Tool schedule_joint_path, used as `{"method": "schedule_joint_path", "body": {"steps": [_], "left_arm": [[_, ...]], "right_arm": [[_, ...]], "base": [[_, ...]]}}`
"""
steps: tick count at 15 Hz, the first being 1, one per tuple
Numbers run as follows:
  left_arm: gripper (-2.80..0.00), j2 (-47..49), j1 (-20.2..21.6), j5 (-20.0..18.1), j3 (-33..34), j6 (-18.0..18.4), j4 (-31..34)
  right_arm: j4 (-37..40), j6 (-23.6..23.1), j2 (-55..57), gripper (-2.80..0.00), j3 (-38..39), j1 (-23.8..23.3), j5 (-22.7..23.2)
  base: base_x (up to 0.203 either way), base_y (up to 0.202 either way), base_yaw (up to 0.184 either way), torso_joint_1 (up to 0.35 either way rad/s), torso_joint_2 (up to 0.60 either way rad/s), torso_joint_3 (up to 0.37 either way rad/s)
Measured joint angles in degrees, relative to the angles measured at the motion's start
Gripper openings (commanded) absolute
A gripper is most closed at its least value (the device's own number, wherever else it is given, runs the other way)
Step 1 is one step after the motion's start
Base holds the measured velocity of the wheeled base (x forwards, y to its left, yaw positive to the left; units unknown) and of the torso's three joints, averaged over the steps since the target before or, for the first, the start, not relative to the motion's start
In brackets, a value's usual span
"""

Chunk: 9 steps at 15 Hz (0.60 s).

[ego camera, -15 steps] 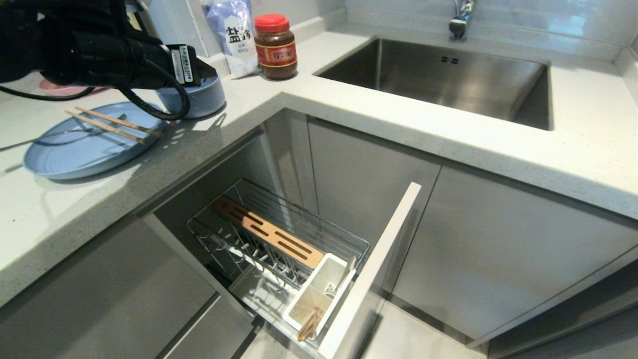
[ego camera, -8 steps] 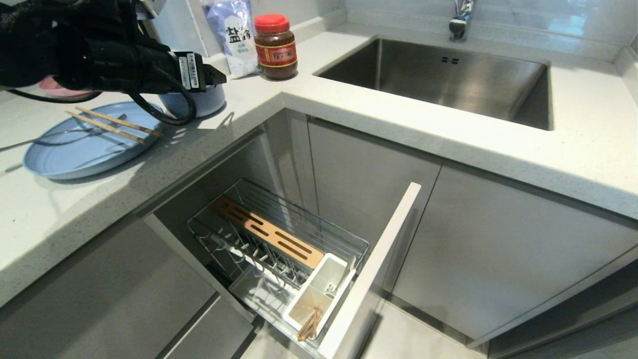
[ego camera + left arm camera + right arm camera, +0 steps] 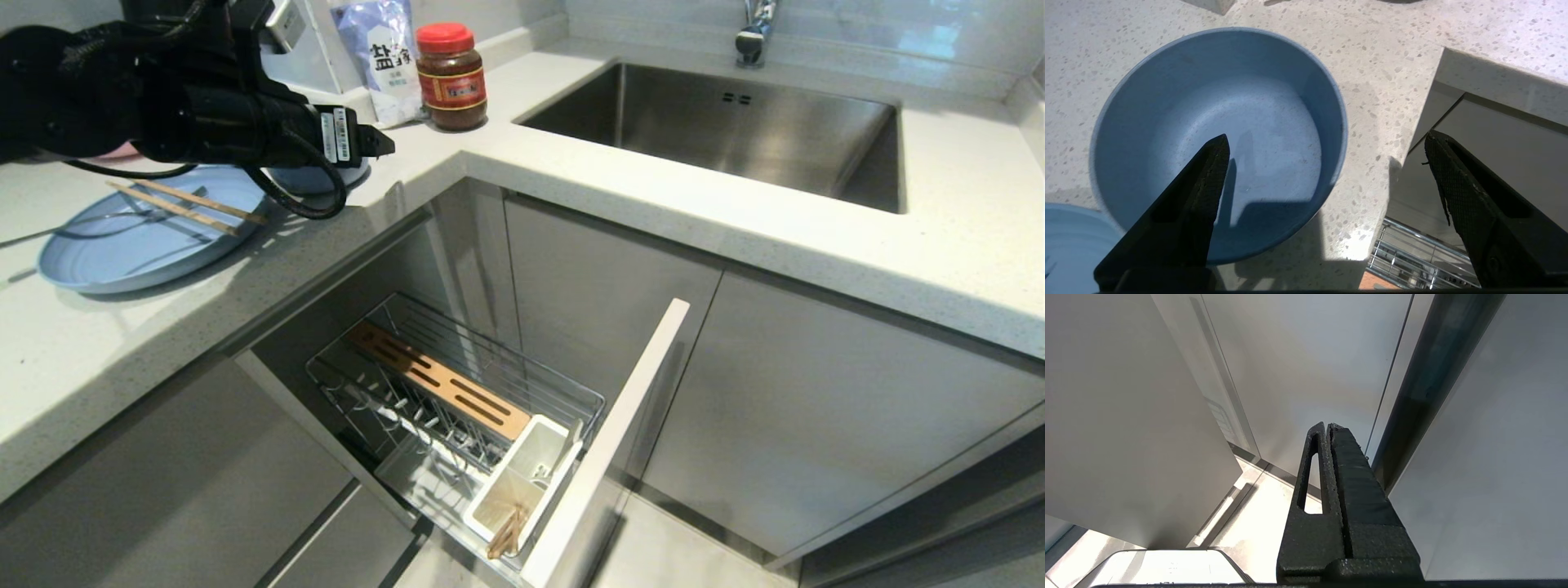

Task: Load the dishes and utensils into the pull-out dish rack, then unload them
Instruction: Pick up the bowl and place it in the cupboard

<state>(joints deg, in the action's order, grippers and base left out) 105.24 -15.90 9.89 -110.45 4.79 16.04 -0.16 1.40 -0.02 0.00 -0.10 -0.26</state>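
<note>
Sitting on the bench point(image 3: 571, 175) near its inner corner, the small blue bowl point(image 3: 1216, 139) is empty and upright, with the left gripper point(image 3: 1327, 175) hovering over it, jaws spread wide and holding nothing: one fingertip hangs above the bowl's hollow, the other out past the bench edge. Just beside the bowl lies the blue plate point(image 3: 122, 245), carrying the pair of chopsticks point(image 3: 184, 208) across its top and the fork point(image 3: 90, 224) partly on it, its handle reaching off the rim. Below the bench, the pull-out rack point(image 3: 457, 400) stands drawn out; its plate prongs and wooden strip point(image 3: 437, 380) hold nothing, and the white caddy point(image 3: 522, 482) at the front contains some thin wooden sticks in its nearer compartment, though what they are is hard to tell. Judging from this, none of the blue dishes sit in the rack now, so either loading has barely begun or unloading is nearly finished; which one cannot be told. A jar point(image 3: 451, 77) and a bag point(image 3: 380, 53) stand further back, beside the empty sink point(image 3: 735, 131). Parked low by the cabinets, the right gripper point(image 3: 1327, 430) has its fingers pressed together.
</note>
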Motion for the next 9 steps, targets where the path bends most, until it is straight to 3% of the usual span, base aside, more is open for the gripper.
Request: {"method": "schedule_joint_path", "body": {"steps": [1, 2, 9], "left_arm": [[0.0, 0.13, -0.02, -0.02, -0.02, 0.06, -0.19], [-2.8, 0.21, 0.0, -0.02, -0.02, 0.11, -0.23], [-2.8, 0.34, 0.0, 0.06, 0.04, 0.11, -0.16]], "right_arm": [[0.0, 0.0, 0.0, -2.8, 0.0, 0.0, -0.01], [0.0, 0.0, 0.0, -2.8, 0.0, 0.0, -0.01], [0.0, 0.0, 0.0, -2.8, 0.0, 0.0, 0.01]], "base": [[0.0, 0.0, 0.0, 0.0, 0.0, 0.0], [0.0, 0.0, 0.0, 0.0, 0.0, 0.0], [0.0, 0.0, 0.0, 0.0, 0.0, 0.0]]}}
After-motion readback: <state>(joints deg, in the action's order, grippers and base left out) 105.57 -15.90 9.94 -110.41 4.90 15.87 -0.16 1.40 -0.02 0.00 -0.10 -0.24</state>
